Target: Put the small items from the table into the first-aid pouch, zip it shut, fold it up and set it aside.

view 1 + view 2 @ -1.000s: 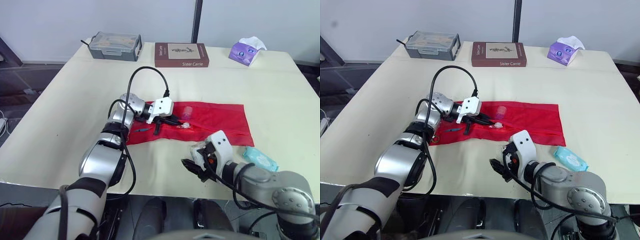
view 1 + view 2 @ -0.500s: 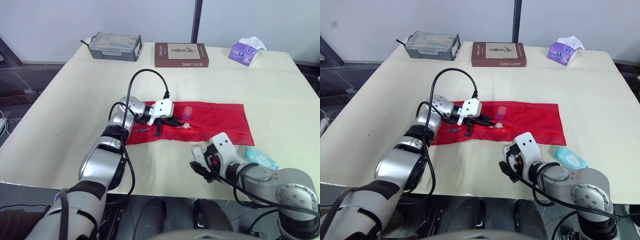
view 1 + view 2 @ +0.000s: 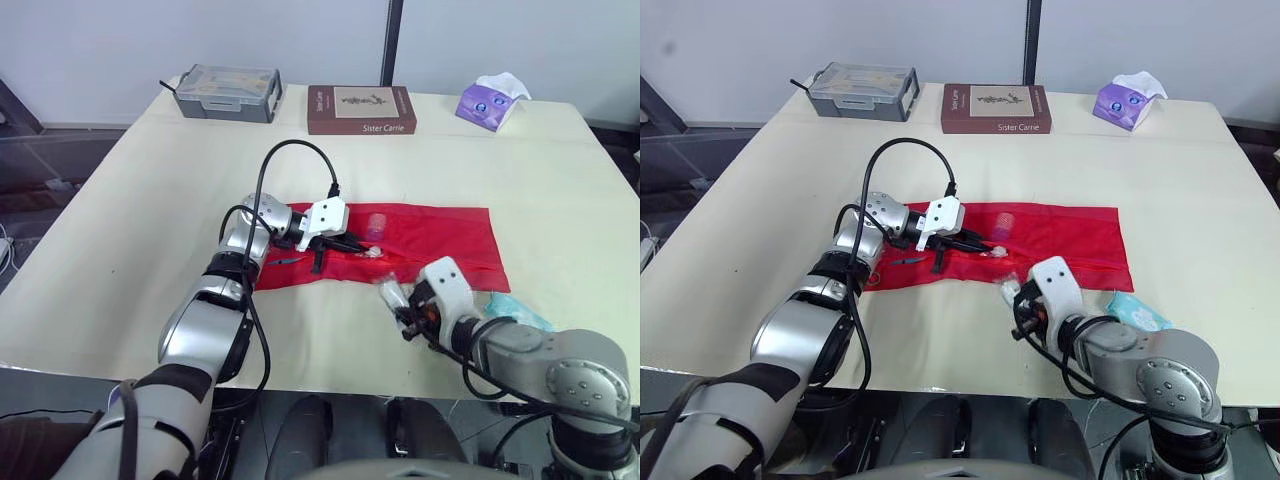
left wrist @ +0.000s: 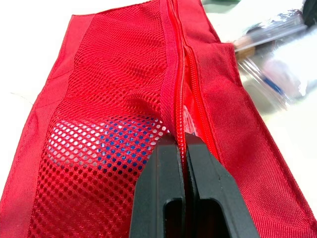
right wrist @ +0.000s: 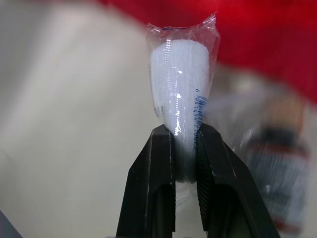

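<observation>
Pouch (image 3: pixel 440 235) lip between outstretched left fingers (image 4: pixel 163 188)

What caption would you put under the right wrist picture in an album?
Right gripper, jaws shut on a plastic-wrapped white roll, with the red pouch beyond.

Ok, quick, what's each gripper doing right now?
Left gripper: shut on the red pouch at its zipper.
Right gripper: shut on the wrapped white roll.
</observation>
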